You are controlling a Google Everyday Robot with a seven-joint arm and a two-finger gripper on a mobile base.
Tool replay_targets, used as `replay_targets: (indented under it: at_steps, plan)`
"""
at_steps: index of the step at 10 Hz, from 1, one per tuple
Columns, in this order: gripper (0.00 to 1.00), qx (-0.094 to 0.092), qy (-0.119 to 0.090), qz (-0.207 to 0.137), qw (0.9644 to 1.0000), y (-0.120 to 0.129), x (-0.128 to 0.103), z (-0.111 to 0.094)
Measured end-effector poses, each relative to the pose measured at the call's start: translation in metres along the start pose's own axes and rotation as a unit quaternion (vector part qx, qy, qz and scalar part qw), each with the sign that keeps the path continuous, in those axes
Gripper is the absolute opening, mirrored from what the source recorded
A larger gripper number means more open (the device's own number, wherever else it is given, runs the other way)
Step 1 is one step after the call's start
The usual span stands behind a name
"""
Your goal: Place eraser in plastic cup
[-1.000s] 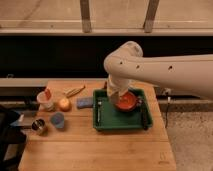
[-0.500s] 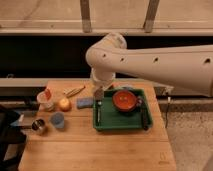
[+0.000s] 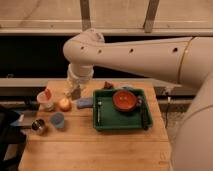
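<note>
The light-blue plastic cup (image 3: 57,120) stands upright near the table's left front, next to a shiny metal can (image 3: 39,126). My gripper (image 3: 75,91) hangs from the big white arm over the back left of the table, behind an orange fruit (image 3: 64,104) and beyond the cup. A small dark shape shows at the gripper's tip; I cannot tell whether it is the eraser. A small dark brownish thing (image 3: 107,85) lies behind the green tray's back left corner. I cannot pick out the eraser with certainty.
A whitish cup with red in it (image 3: 46,98) stands at the left. A light-blue sponge (image 3: 85,103) lies beside the green tray (image 3: 119,125), which holds a red bowl (image 3: 125,100) and a long black bar (image 3: 145,118). The white arm spans the back right.
The arm has swung left, from over the tray and red bowl to over the back left of the table. The bowl now shows fully. The things on the table have not moved.
</note>
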Motion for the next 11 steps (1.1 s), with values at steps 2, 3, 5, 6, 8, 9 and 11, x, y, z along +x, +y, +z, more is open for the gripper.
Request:
replay_targets:
  at_steps: [2, 3, 5, 6, 8, 9, 11]
  plan:
    - [0.0, -0.039, 0.008, -0.045, 0.9982, 0.029, -0.007, 0.001]
    - [0.0, -0.049, 0.009, -0.058, 0.9971, 0.037, -0.008, 0.001]
    - [0.0, -0.052, 0.01, -0.061, 0.9967, 0.039, -0.008, 0.0]
    - [0.0, -0.052, 0.01, -0.06, 0.9968, 0.038, -0.008, 0.0]
    - [0.0, -0.052, 0.01, -0.061, 0.9967, 0.04, -0.009, 0.001]
    - [0.0, -0.052, 0.011, -0.061, 0.9967, 0.039, -0.008, 0.001]
    - [0.0, -0.056, 0.019, -0.066, 0.9961, 0.044, -0.008, 0.009]
